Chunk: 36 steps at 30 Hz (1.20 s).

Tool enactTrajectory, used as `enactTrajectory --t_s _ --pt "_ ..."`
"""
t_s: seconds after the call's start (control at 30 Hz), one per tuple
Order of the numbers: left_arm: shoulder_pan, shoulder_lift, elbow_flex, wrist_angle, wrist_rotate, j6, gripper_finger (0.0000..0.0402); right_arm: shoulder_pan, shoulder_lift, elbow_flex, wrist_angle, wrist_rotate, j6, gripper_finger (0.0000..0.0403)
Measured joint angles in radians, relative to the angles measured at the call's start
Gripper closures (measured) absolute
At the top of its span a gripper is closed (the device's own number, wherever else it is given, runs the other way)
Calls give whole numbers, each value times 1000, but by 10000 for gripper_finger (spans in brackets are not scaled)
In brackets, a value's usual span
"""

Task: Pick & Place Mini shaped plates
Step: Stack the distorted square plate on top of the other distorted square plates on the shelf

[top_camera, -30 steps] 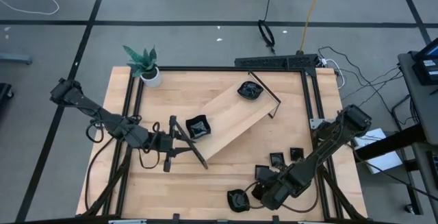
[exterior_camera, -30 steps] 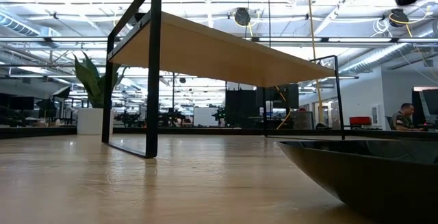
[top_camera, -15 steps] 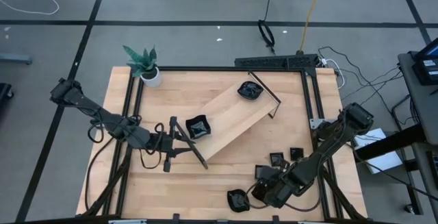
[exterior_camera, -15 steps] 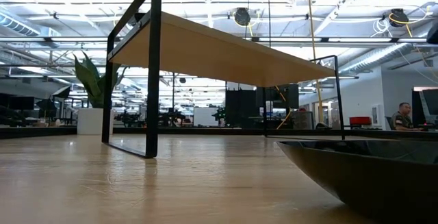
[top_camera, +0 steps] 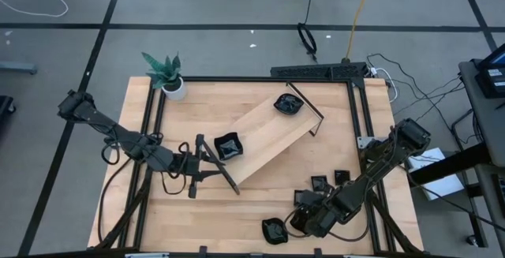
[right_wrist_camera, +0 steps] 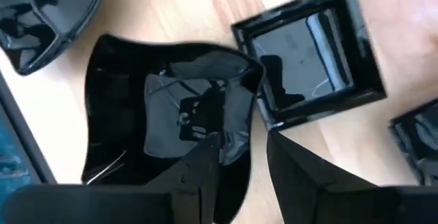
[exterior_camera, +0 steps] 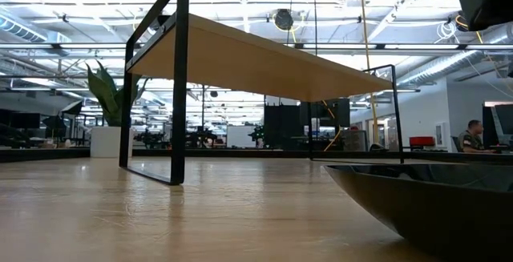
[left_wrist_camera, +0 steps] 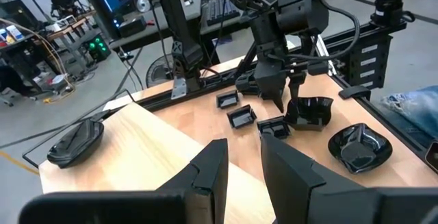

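Observation:
The pale wooden tray (top_camera: 268,136) stands on its black end rails (exterior_camera: 180,78), slanting across the table's middle. Two mini shaped plates (top_camera: 227,146) (top_camera: 288,104) lie on it. Several more lie on the table at the near right (top_camera: 318,184) (top_camera: 274,230). My right gripper (right_wrist_camera: 243,162) points down, open, over a wavy-edged plate (right_wrist_camera: 150,101), one finger above its hollow and one outside its rim (right_wrist_camera: 250,94); I cannot tell whether it touches. My left gripper (left_wrist_camera: 243,155) waits open at the tray's near-left end, with only bare board showing between its fingers.
A square plate (right_wrist_camera: 311,53) lies right beside the wavy one, and a rounded plate (left_wrist_camera: 359,148) is nearer the table's edge. A potted plant (top_camera: 166,72) stands at the far left corner. Black frame rails (top_camera: 357,116) border the table. A person (exterior_camera: 474,134) sits far behind.
My right gripper has come down a little toward the wavy-edged plate at the near right, its fingers as far apart as before. The tray, the plates and my left arm have kept still.

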Motion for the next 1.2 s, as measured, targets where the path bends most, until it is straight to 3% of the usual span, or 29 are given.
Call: enactTrajectory --t_s 0.17,0.47,1.0,1.2 --pt "0 0 0 -1 0 -1 309 1 0 0 2 -9 0 311" --pt "0 0 0 -2 0 0 309 7 0 0 2 -10 -6 398" --pt "0 0 0 -8 -1 -1 309 12 -1 0 25 -7 -64 402" --pt "1 0 0 -6 -1 0 309 29 -88 11 35 54 -96 403"
